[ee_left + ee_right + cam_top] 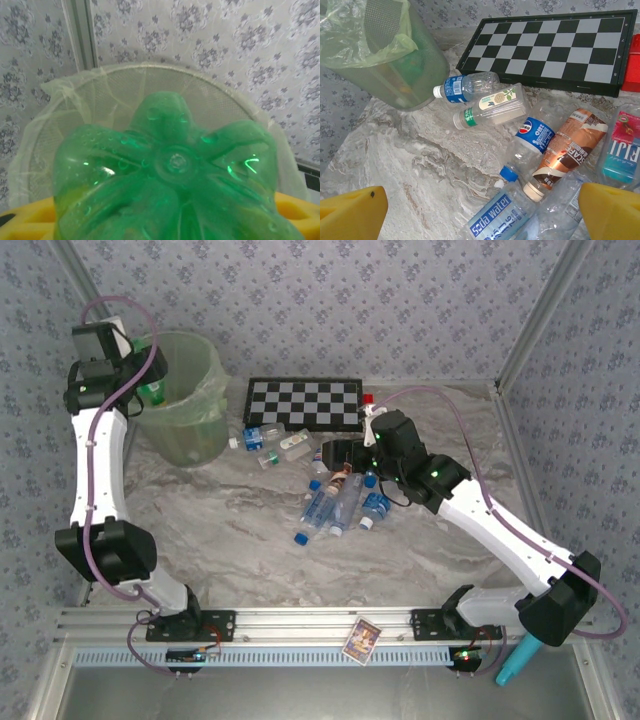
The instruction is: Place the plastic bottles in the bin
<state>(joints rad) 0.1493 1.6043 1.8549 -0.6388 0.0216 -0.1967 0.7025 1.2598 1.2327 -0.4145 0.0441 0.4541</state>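
Desk (230,540): one, grey marbled, carrying most of the loose things.
Arms: two, white. The left reaches to the far left corner and the right bends in towards the middle.
Bin (190,425): one, pale green with a thin bag liner, upright at the far left of the desk.
Checkerboard (305,403): one, lying flat at the far edge, right of the bin and apart from it.
Left tool (165,202): one, above the bin's mouth. Its yellow fingers (25,222) sit either side of the green bottle (170,160); I cannot tell whether they grip it.
Right tool (482,200): one, spread wide, holding nothing, above the heap.
Green bottle: one, base towards the left wrist camera, with the bin's rim behind it.
Bottles on the desk: at least seven, in a loose heap between checkerboard and right arm.
Soda water bottle (502,220): one, lying under the gap between the right tool's fingers.
Brown bottle (570,145): one, just beyond that, beside a blue-label bottle (532,137).
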